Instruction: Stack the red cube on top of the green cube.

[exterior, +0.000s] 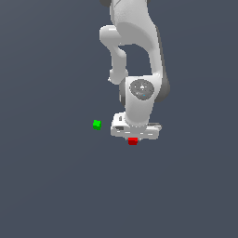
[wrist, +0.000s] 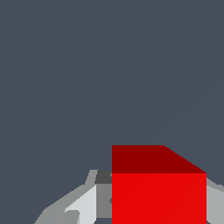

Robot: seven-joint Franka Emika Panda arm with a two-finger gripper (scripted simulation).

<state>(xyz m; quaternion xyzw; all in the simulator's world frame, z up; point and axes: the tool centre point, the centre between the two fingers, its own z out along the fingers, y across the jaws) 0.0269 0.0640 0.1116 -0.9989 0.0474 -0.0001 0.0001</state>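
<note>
The white arm's jaws (exterior: 133, 138) are sitting low over the dark bench (exterior: 51, 186), closing around the red cube (exterior: 133, 141), which is peeking out just beneath them. In the wrist view the red cube (wrist: 158, 192) is filling the space between the grey fingers (wrist: 83, 203), pressed on both flanks. The green cube (exterior: 96, 124) is resting apart on the bench, at about ten o'clock from the red one.

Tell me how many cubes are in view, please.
2. The red cube sits just under the hand, between its fingers in the wrist view. The green cube lies apart, toward the exterior view's left.
</note>
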